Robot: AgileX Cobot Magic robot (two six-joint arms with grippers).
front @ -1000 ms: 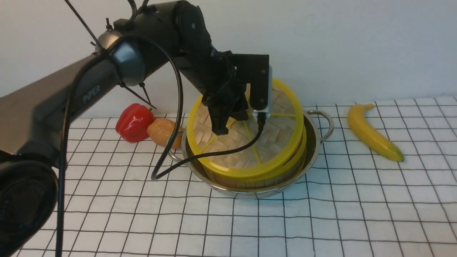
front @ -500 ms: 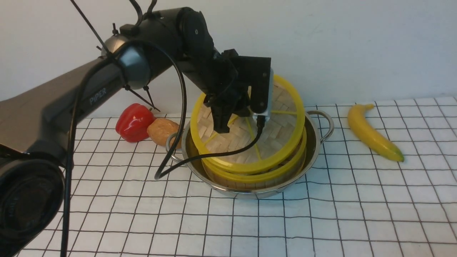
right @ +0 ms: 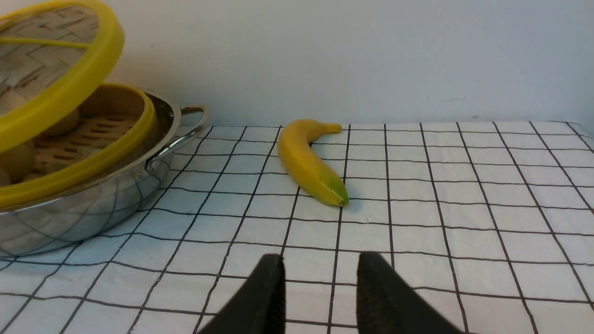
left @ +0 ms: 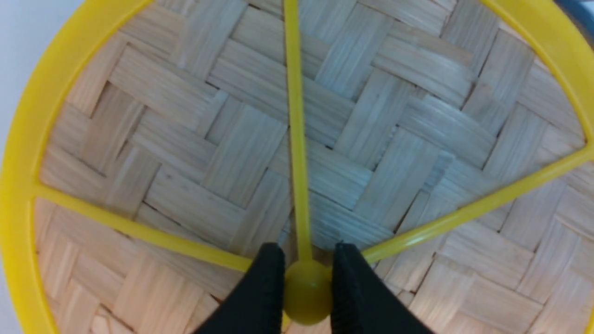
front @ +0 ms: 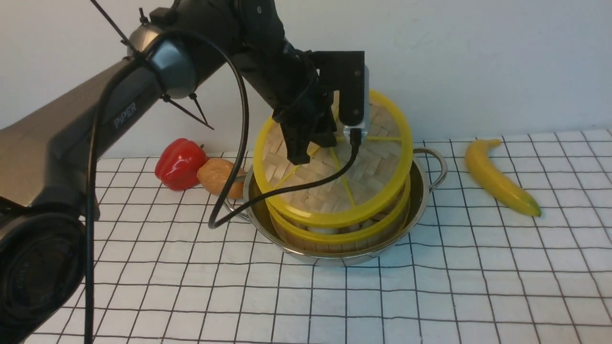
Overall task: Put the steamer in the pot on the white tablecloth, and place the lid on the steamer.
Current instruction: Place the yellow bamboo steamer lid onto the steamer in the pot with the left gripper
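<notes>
The shiny pot (front: pixel 422 186) stands on the white tablecloth (front: pixel 430 286), and the steamer (front: pixel 334 235) sits inside it. My left gripper (front: pixel 300 158) is shut on the yellow centre knob (left: pixel 306 291) of the lid (front: pixel 373 177). It holds the lid tilted just above the steamer, far edge raised and near edge low over the steamer's front rim. In the left wrist view the woven lid (left: pixel 394 139) fills the picture. My right gripper (right: pixel 320 269) hangs open over bare cloth, to the right of the pot (right: pixel 93 208), steamer (right: pixel 106 157) and lid (right: pixel 60 93).
A banana (front: pixel 499 177) lies on the cloth right of the pot. A red pepper (front: pixel 178 163) and a brown potato-like thing (front: pixel 217 176) sit behind the pot's left side. Pale round pieces (right: pixel 60 123) lie inside the steamer. A wall closes the back.
The left arm has risen a little with the lid in its grip, so the lid stands slightly higher over the steamer. The gap at the front has widened.
</notes>
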